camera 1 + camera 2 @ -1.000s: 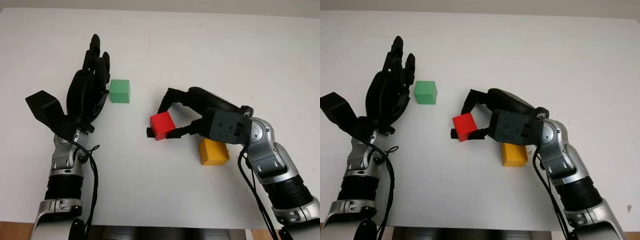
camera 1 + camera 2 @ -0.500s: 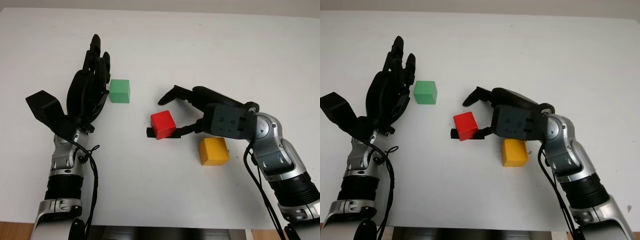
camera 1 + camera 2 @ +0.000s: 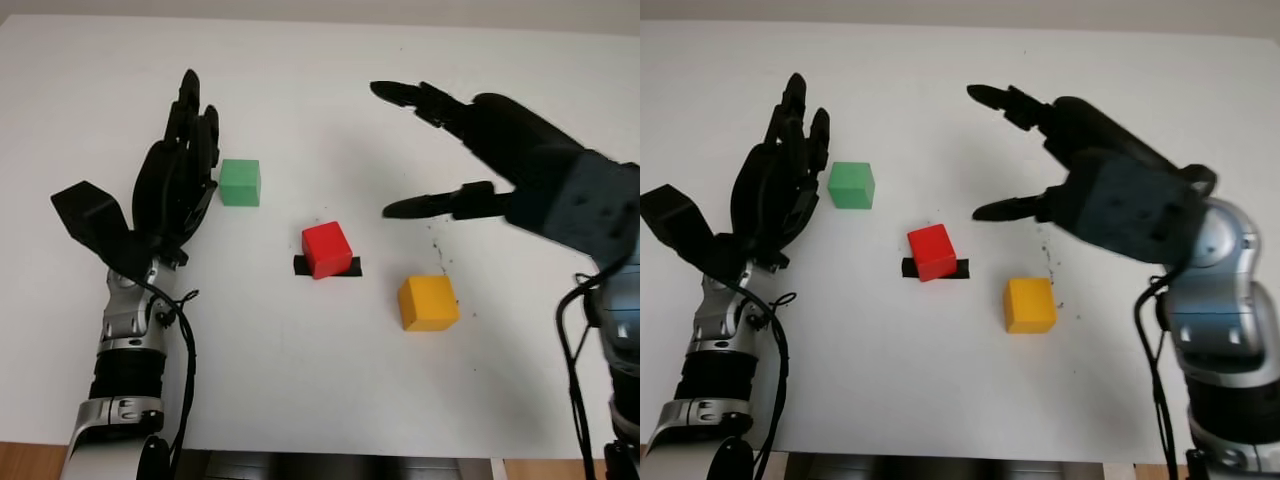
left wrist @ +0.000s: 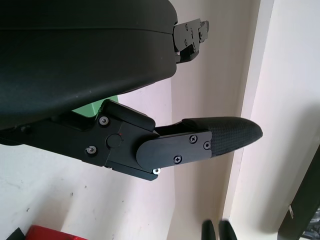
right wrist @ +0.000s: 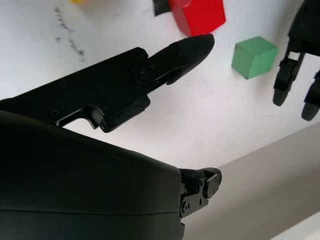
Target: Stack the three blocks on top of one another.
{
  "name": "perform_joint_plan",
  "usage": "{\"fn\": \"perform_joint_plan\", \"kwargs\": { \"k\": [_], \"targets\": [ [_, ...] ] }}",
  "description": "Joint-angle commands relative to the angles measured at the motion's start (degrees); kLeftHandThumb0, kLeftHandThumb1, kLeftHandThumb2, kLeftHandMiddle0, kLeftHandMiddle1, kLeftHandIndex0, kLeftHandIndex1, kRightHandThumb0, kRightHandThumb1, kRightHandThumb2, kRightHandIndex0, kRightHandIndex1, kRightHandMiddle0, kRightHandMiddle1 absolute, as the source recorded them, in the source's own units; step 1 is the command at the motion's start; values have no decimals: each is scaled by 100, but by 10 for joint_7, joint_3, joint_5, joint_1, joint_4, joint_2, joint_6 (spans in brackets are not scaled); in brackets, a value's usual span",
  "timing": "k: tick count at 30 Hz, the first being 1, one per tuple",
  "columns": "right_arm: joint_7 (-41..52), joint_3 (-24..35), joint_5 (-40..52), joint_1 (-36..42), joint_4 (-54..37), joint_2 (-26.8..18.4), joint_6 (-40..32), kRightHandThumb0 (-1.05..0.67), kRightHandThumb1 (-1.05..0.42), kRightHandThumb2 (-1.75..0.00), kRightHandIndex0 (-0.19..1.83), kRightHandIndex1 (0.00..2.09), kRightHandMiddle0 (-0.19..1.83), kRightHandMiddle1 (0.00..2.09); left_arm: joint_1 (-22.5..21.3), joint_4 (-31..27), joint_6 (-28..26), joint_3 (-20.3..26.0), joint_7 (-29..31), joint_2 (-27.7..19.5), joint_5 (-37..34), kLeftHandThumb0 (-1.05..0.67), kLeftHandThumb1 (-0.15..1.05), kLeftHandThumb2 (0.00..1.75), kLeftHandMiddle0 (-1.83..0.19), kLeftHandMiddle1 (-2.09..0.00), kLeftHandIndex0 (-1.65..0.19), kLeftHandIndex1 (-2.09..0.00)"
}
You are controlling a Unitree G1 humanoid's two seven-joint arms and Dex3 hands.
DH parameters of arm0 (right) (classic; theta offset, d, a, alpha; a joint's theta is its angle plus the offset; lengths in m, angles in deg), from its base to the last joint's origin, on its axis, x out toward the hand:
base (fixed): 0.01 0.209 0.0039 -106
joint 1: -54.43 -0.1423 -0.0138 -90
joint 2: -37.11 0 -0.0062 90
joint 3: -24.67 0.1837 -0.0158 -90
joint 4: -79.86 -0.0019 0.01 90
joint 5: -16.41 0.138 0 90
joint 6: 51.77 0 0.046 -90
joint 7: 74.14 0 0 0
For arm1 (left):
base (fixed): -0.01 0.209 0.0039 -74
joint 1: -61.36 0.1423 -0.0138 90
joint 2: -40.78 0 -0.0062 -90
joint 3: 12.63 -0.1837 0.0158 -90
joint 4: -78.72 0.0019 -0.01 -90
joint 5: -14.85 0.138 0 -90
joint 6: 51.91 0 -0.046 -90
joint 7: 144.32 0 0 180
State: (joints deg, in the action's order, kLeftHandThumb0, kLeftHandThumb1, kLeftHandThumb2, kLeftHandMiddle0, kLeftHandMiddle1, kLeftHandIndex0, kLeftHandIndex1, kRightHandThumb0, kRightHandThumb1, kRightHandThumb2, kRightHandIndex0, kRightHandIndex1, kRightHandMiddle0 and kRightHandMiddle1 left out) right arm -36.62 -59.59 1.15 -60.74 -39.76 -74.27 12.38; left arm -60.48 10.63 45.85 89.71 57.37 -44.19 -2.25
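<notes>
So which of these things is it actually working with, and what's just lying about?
Part of the job:
red block
green block
yellow block
right hand, open, raised above the table
left hand, open, beside the green block

Just there:
black strip under the red block
white table

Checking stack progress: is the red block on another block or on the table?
On the table: the red block sits on a black mark, apart from the others.

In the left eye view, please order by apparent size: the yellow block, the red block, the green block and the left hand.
1. left hand, clearly the largest.
2. yellow block.
3. red block, only slightly smaller.
4. green block.

The blocks look nearly alike; differing distance from the camera may explain the differences, so their order is unsure.
</notes>
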Motion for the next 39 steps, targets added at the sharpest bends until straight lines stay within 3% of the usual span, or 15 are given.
{"fn": "perform_joint_plan", "kwargs": {
  "k": [1, 8, 16, 26, 39],
  "targets": [
    [10, 23, 2, 30, -43, -31, -7, -68, -86, -5, 6, 9, 21, 22, 0, 8, 8, 3, 9, -6, -4, -79, 105, 57, 19, 0, 19, 0],
    [36, 66, 8, 138, -155, -70, -33, -66, -86, -5, 2, 5, 23, 13, -7, 19, 15, 3, 14, -9, -1, -80, 105, 56, 19, 0, 19, 0],
    [-7, 28, -76, 242, -182, -73, 63, -73, -86, -6, 3, 6, 28, 12, -15, 28, 18, 2, 17, -11, 0, -81, 105, 55, 19, 0, 19, 0],
    [-9, -29, -178, 264, -159, -69, 108, -77, -85, -5, 2, 6, 31, 12, -14, 20, 8, 2, 12, -14, 1, -83, 105, 53, 19, 0, 19, 0],
    [-37, -34, -238, 302, -137, -47, 155, -70, -78, -4, 5, 6, 37, 14, -17, 30, 15, 1, 20, -18, 0, -80, 105, 55, 19, 0, 19, 0]
  ]
}}
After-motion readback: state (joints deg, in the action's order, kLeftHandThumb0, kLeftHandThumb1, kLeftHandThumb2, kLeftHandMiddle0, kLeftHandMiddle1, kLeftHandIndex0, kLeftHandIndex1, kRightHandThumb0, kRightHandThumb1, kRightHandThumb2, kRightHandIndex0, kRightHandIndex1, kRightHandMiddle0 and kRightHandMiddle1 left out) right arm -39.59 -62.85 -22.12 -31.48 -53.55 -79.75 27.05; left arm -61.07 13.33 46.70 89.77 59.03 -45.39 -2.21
